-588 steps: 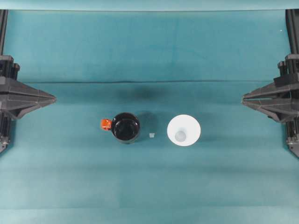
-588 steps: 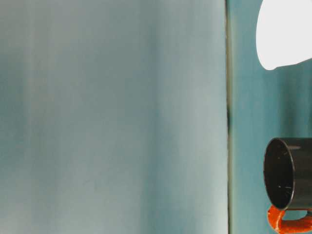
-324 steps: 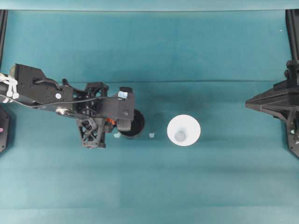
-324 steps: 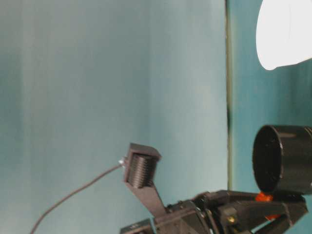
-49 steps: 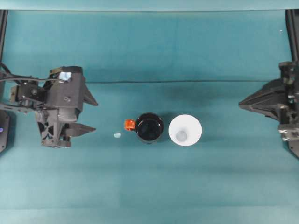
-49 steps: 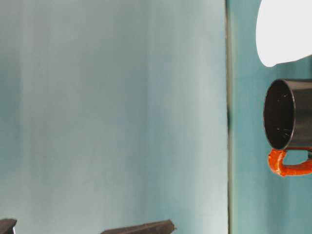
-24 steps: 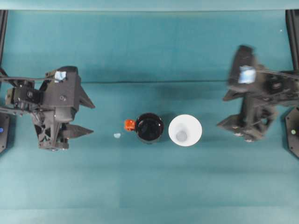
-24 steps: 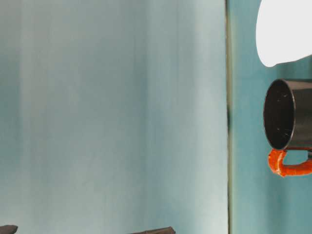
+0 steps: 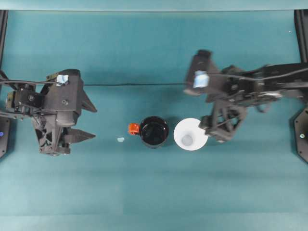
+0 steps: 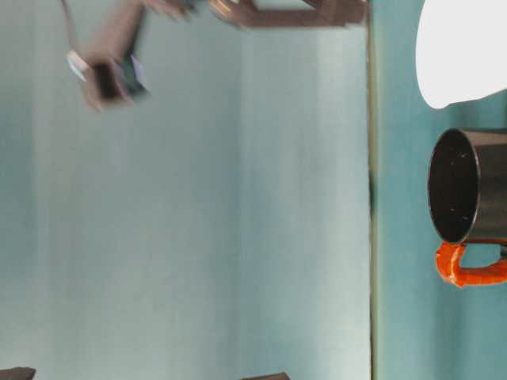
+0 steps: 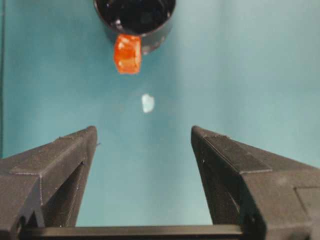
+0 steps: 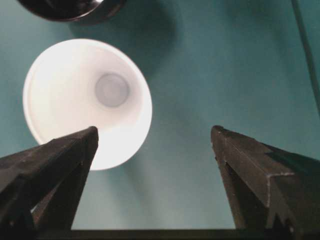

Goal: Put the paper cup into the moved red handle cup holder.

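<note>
**Cup and holder side by side, mid-desk**

You have bare teal desk (image 9: 154,192) all round. White tapered paper cup (image 9: 190,134) stands just right of the glossy black red-handled cup holder (image 9: 154,132), nearly touching. Your right gripper (image 9: 204,115) hovers by the cup's rim, fingers (image 12: 55,165) spread wide, empty. Left gripper (image 9: 91,122) well apart, fingers (image 11: 60,160) released, empty.

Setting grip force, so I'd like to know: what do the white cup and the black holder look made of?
White cup: matte, thin-walled, likely paper, with no glare. Black holder: glossy, with highlights on its inside, probably hard plastic or coated metal; its orange handle looks like plastic.
</note>
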